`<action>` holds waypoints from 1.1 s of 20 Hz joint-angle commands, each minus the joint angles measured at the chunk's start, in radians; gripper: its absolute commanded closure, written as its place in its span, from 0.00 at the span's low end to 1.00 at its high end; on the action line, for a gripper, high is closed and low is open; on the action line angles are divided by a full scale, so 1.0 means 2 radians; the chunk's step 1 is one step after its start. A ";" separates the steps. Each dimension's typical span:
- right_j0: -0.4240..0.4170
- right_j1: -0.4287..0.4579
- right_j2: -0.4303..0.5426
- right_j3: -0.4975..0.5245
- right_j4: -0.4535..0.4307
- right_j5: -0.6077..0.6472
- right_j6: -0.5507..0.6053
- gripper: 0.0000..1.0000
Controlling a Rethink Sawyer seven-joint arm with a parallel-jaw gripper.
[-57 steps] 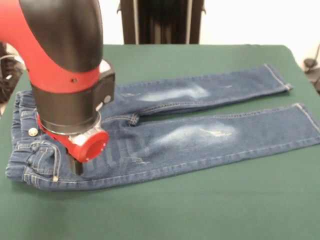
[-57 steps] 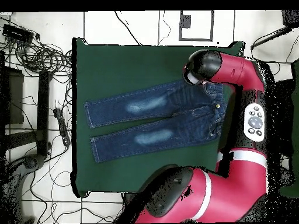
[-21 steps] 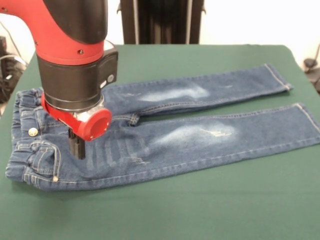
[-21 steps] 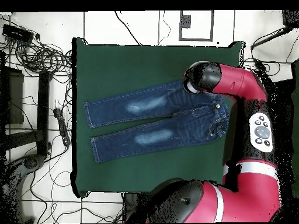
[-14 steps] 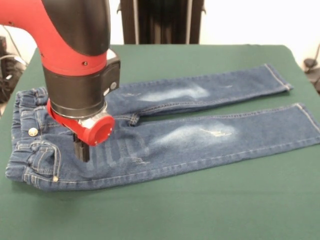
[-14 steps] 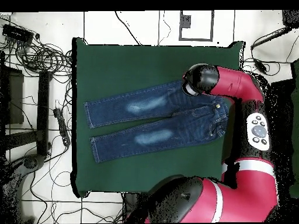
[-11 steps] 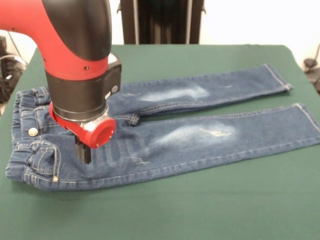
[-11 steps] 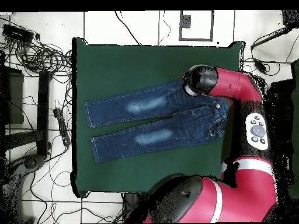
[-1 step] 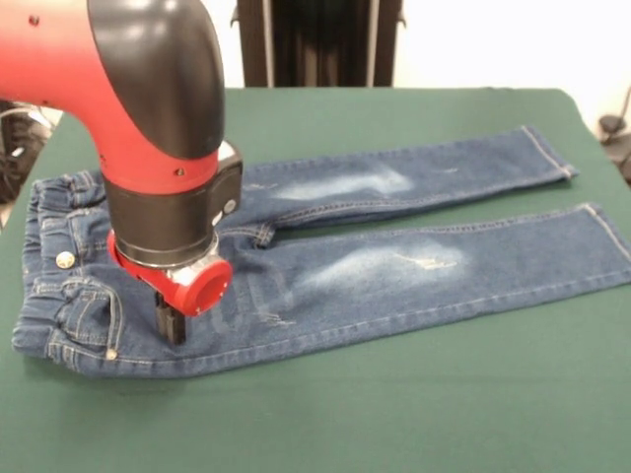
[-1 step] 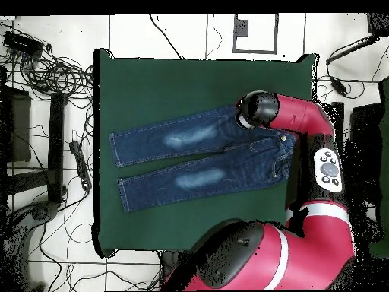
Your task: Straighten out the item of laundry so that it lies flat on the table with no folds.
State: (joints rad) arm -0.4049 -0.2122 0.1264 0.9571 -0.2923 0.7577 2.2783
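Observation:
The item of laundry, small blue jeans with pale thigh patches, lies spread on the green table. Its waistband is at the left and both legs run to the right, slightly apart. My gripper hangs under the red and black wrist and comes down onto the near hip, by the front pocket. Its black fingers show as one narrow stub, shut, with the tip touching the denim. In the overhead view the jeans lie across the table, and the wrist hides the gripper.
A dark stand rises behind the table's far edge. In the overhead view, cables lie on the floor left of the table. The arm's large body covers the table's lower right corner.
Over the last second the gripper has moved slightly right and down, from above the hip onto the denim. The jeans have kept their shape.

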 commanded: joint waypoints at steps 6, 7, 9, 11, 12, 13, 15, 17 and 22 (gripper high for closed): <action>0.024 0.061 0.051 -0.095 -0.009 0.074 -0.092 1.00; 0.024 0.064 0.054 -0.113 -0.012 0.092 -0.106 1.00; 0.023 0.069 0.059 -0.162 -0.022 0.128 -0.142 1.00; 0.022 0.073 0.062 -0.197 -0.030 0.151 -0.166 1.00; 0.022 0.074 0.064 -0.210 -0.034 0.159 -0.177 1.00; 0.021 0.074 0.066 -0.223 -0.038 0.168 -0.187 1.00; 0.017 0.080 0.075 -0.248 -0.044 0.188 -0.209 1.00; 0.014 0.084 0.081 -0.266 -0.049 0.196 -0.226 1.00; 0.009 0.098 0.102 -0.300 -0.060 0.213 -0.255 1.00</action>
State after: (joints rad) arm -0.3931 -0.0351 0.1978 0.5032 -0.3587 1.1388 2.1735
